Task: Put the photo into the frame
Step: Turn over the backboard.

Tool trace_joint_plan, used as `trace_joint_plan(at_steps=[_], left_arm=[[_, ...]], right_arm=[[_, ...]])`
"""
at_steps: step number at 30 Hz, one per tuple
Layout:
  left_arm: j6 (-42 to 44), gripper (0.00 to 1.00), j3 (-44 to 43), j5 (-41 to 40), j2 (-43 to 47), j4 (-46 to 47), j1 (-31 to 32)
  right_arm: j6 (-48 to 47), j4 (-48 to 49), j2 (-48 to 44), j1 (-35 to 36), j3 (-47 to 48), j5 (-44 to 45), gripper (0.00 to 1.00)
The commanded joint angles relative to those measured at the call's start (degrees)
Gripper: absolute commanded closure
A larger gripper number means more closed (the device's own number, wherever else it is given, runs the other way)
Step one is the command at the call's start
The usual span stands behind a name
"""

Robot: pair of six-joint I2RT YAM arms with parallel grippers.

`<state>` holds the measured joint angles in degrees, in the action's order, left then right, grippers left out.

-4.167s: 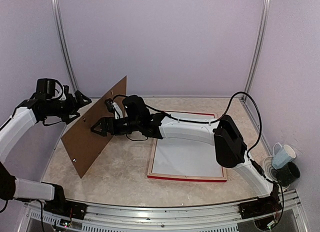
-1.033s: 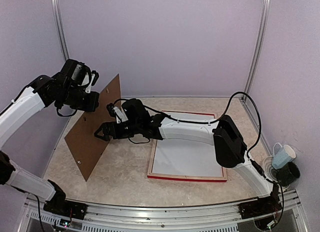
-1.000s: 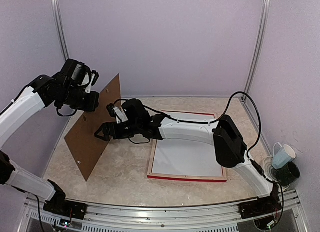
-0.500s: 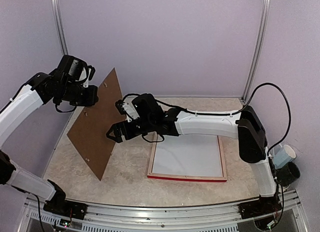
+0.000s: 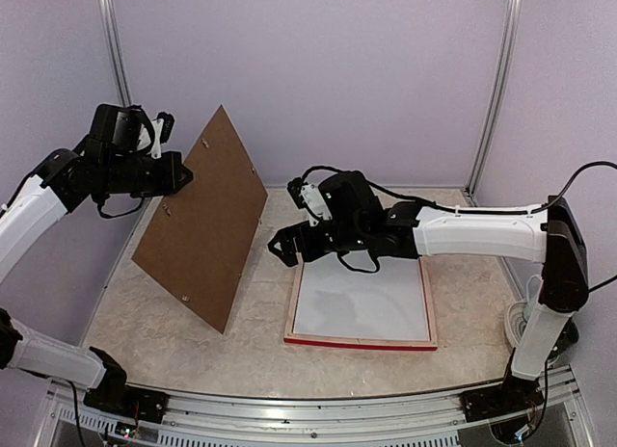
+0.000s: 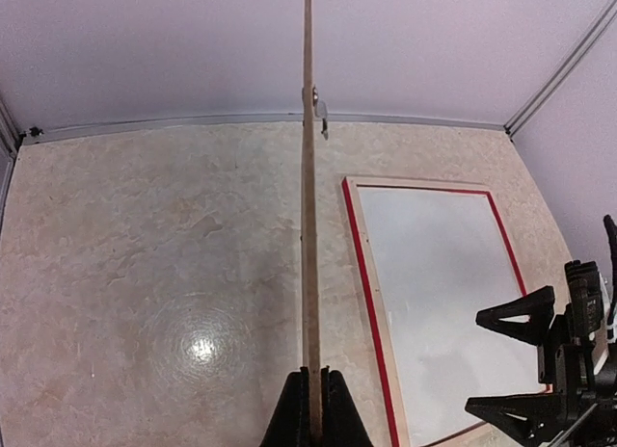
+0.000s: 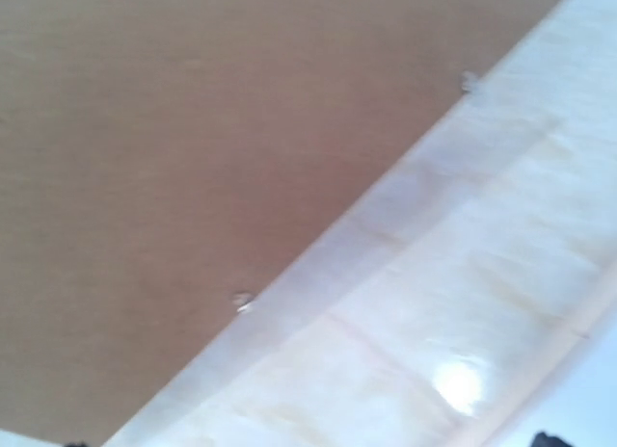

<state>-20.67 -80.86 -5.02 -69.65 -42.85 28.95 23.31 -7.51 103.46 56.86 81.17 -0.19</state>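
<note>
Left tool [image 5: 183, 177] is pressed together on the top edge of the brown backing board [image 5: 202, 221], pinching it. The board is held up at the left side of the table [image 5: 251, 346], standing on edge and tilted; cannot tell if its low corner touches the table. In the left wrist view the board [image 6: 308, 225] shows edge-on, running straight away from the tool's [image 6: 313, 408] fingers, a small metal hanger near its far end. Right tool [image 5: 281, 249] is spread wide and holds nothing; it hovers by the far left corner of the frame [image 5: 357, 343], between frame and board, clear of both. The frame lies flat, mid-table to the right, pale wood sides up, red edge showing at the near side. The photo [image 5: 362, 298] lies inside it, white side up, filling the opening. The right wrist view is blurred: brown board [image 7: 193, 129] with two small metal tabs, pale table below.
</note>
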Motion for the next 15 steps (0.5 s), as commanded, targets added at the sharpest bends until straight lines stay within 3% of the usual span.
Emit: trace_joint_plan(at_steps=[1, 15], left_arm=[[-2.7, 1.00, 1.7, 5.4, 2.4, 10.9, -0.3], [-10.1, 1.00, 14.0, 15.2, 1.3, 24.8, 1.1]], right_arm=[[-0.5, 0.2, -5.7, -1.1, -4.8, 4.6, 0.01], [3.8, 1.1, -14.3, -1.3, -19.1, 2.8, 0.01]])
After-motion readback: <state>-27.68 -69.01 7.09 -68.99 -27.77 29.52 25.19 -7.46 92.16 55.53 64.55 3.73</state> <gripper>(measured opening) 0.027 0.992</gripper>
